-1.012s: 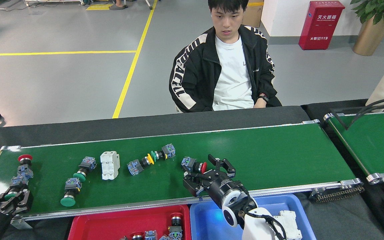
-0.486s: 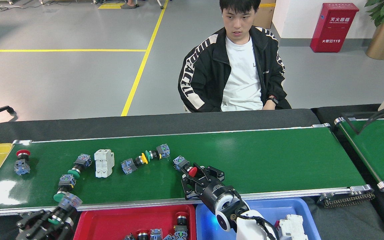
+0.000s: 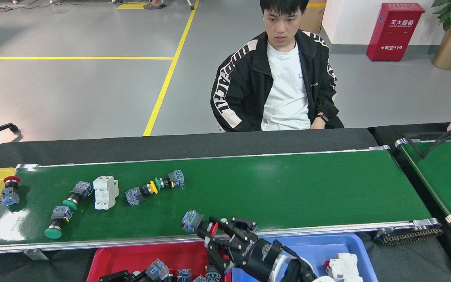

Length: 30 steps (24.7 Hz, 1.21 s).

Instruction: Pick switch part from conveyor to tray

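Since half a second ago, right gripper (image 3: 215,231) has drawn back off the conveyor (image 3: 288,188), pinching the red-capped switch (image 3: 194,222) at the near rail. Carry step underway; next, swing over the red tray (image 3: 104,260) and release. Left gripper (image 3: 131,276), low over that tray, pinches another switch (image 3: 156,269).

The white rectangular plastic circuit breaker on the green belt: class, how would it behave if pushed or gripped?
The white rectangular plastic circuit breaker lies on a broad flat side, so it would probably slide, not roll. Its boxy moulded body looks rigid, likely giving fingers parallel faces to grip.
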### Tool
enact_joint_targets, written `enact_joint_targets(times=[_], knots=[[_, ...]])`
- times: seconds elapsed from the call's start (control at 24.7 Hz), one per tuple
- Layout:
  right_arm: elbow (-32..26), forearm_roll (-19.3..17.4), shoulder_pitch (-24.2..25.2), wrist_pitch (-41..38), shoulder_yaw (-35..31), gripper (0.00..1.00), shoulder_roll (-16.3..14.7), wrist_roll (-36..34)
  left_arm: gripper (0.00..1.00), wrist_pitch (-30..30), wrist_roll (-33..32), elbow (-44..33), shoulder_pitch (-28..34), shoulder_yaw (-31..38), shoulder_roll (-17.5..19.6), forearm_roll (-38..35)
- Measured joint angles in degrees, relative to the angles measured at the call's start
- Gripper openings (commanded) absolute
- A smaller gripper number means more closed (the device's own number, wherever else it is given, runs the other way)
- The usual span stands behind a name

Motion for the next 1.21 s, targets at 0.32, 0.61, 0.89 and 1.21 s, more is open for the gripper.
enact_joint_targets(times=[0.32, 0.61, 0.89, 1.21], knots=[[-0.1, -0.2, 0.8, -3.7, -3.1, 1.0, 0.1, 0.1, 1.0, 0.0, 0.5, 1.7, -0.3, 19.7, -6.5, 2.8], [-0.3, 1.1, -3.3, 7.8, -12.2, 1.0, 5.3, 0.1, 1.0, 11.9, -1.8, 3.9, -1.8, 25.7, -7.5, 2.8], [-0.6, 1.7, -4.5, 34.5, -13.8, 1.0, -3.3, -1.5, 1.0, 17.9, -2.2, 12.6, -12.4, 25.4, -7.5, -2.9], [-4.8, 1.6, 9.3, 40.3, -20.5, 1.0, -8.8, -14.4, 1.0, 21.3, -1.9, 31.8, -28.6, 23.5, -2.4, -7.2]])
